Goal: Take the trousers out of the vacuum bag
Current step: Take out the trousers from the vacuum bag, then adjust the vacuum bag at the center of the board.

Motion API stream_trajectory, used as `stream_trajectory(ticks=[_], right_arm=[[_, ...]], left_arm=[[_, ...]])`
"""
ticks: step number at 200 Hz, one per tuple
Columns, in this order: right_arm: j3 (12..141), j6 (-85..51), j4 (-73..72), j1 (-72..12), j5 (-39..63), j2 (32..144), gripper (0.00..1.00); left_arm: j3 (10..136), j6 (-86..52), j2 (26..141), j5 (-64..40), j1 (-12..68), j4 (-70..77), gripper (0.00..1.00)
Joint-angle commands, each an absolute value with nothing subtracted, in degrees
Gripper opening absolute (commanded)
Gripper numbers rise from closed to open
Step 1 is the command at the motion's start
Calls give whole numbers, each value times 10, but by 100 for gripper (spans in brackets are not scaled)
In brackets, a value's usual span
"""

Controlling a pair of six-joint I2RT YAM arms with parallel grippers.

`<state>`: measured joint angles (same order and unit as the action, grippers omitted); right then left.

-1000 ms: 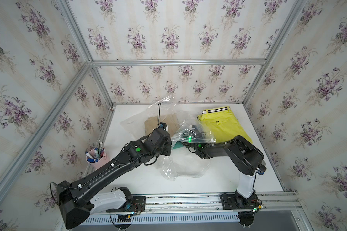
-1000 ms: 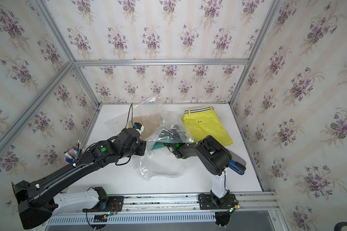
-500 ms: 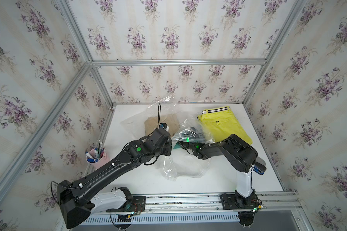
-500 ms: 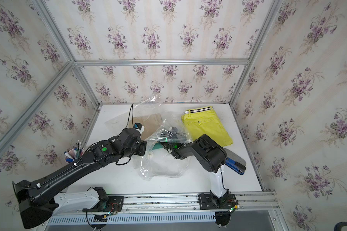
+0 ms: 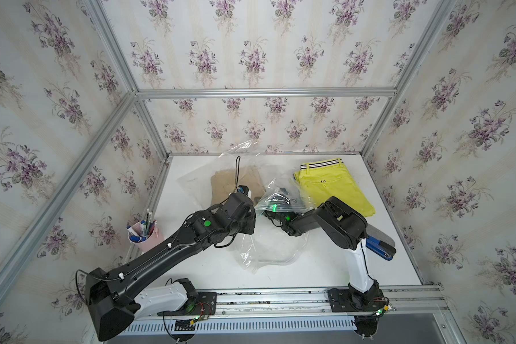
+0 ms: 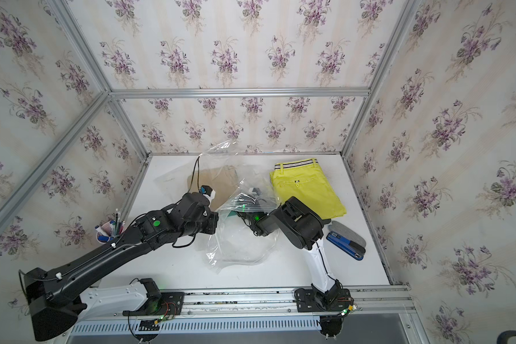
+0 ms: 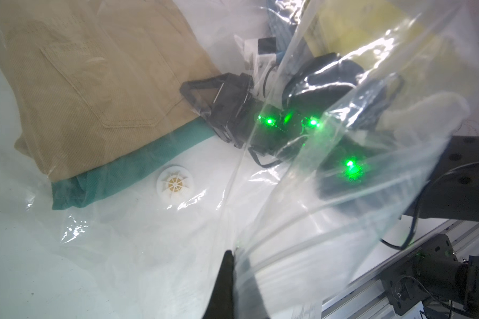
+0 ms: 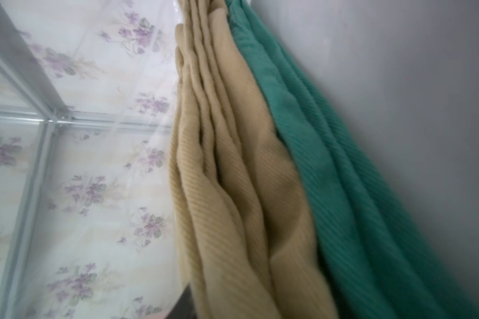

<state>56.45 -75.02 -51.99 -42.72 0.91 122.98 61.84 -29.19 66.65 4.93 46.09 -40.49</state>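
The vacuum bag lies crumpled mid-table, its mouth lifted. My left gripper is shut on the bag's plastic edge. Tan trousers lie inside the bag on top of teal green trousers. My right gripper reaches in through the mouth. It is closing on the near edge of the tan trousers. The teal trousers lie right beside that edge. Yellow-green trousers lie flat outside the bag at the back right.
A pink cup of pens stands at the table's left edge. A blue tool on a grey case lies at the right, behind my right arm. The bag's white round valve sits near the teal trousers. The metal rail runs along the front.
My right arm's elbow has swung to the left, and its gripper has stayed inside the bag at the tan trousers. The left arm and the bag edge it holds have not moved.
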Motion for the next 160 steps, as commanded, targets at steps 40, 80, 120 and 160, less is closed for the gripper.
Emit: stream_trajectory(ticks=[40,80,120,160], right_arm=[[594,-736,-553,-428,50,1200,3],[553,-739,-602,-428,93,1151,0],[498,-737,-621,-432,126,1091,0],[432,-711,-595,-430,124,1044,0]], left_arm=[[614,-295,657,65,456,-400,4],[612,-294,655,64,444,-394,3],[617,-290,657,57,438,-396,4],[624,-271,652,-11,439,-395,84]])
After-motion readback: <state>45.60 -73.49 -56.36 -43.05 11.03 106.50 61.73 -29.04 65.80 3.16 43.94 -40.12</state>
